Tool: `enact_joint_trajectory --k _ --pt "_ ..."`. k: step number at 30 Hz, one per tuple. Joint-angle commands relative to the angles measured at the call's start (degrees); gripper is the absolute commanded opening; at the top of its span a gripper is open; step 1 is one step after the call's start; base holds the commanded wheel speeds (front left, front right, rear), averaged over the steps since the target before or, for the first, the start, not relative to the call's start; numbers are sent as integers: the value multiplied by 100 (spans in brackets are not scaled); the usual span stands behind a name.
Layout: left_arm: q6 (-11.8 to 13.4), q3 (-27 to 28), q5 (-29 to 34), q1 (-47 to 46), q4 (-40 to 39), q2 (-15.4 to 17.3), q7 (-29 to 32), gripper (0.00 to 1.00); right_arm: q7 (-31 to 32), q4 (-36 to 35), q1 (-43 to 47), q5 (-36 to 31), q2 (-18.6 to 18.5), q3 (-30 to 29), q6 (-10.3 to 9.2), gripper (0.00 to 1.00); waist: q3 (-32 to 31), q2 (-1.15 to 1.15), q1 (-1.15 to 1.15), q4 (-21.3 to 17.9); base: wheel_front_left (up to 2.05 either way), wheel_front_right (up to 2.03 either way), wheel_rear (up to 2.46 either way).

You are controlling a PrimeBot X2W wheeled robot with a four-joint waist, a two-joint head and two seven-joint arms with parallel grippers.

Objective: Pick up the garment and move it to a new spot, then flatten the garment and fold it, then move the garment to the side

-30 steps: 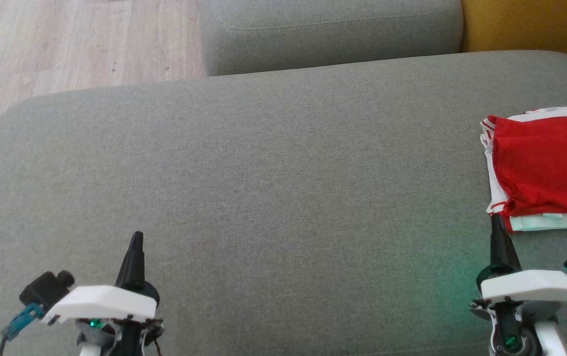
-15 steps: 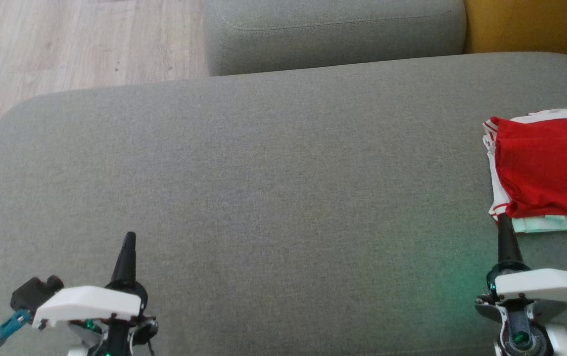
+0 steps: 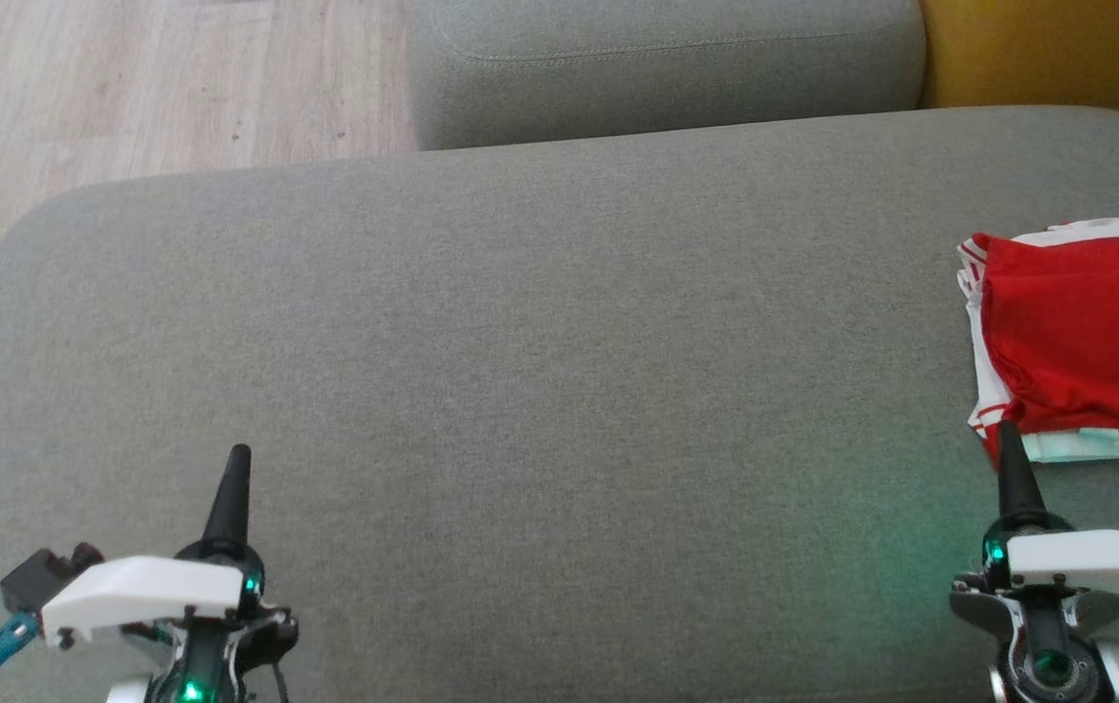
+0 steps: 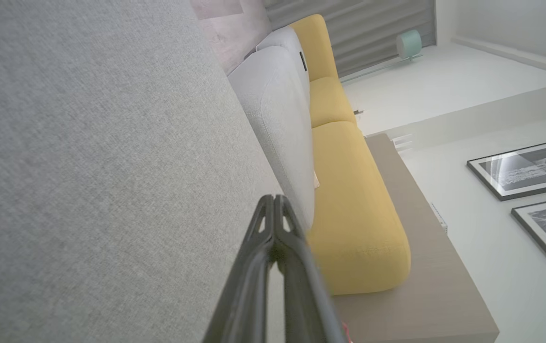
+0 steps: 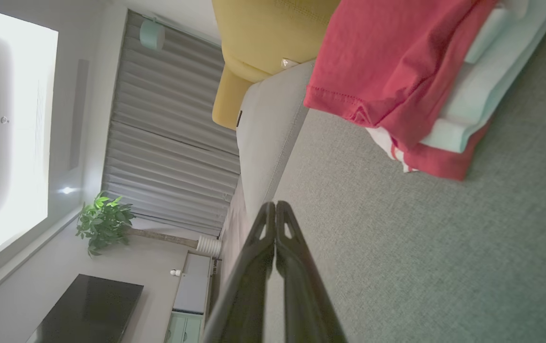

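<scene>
Looking down on the grey sofa seat (image 3: 559, 342), I find the garment (image 3: 1087, 342) at the right edge of the head view, partly cut off by the frame. It is a red knit with white striped trim, lying in a loose folded stack, and a pale mint-white layer peeks out along its lower edge. The right wrist view shows a stitched hem and soft, rounded folds.

I judge it light and limp. It should sag from any single pinch, and the layers may slide apart. I would take it at the near corner, through every layer, or by two corners at once. The upholstery is a coarse, matte weave and will likely drag on the cloth.

The right gripper (image 3: 1007, 430) sits just beside that corner at the lower right, fingers pressed together and empty. The left gripper (image 3: 239, 451), at the lower left, is likewise clenched on nothing, well apart from the cloth.
</scene>
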Motion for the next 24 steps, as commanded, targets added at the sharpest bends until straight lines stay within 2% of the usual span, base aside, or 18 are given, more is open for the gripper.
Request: enact_joint_trajectory --k 1,24 --pt "-63 196 -129 -311 -158 93 42 0 59 -232 -288 140 -32 56 -4 0 0 0 0 3 0 0 0" --pt "-238 550 -1518 -411 -129 94 438 0 445 -364 -292 1600 -31 -135 -5 0 -11 0 0 69 0 0 0"
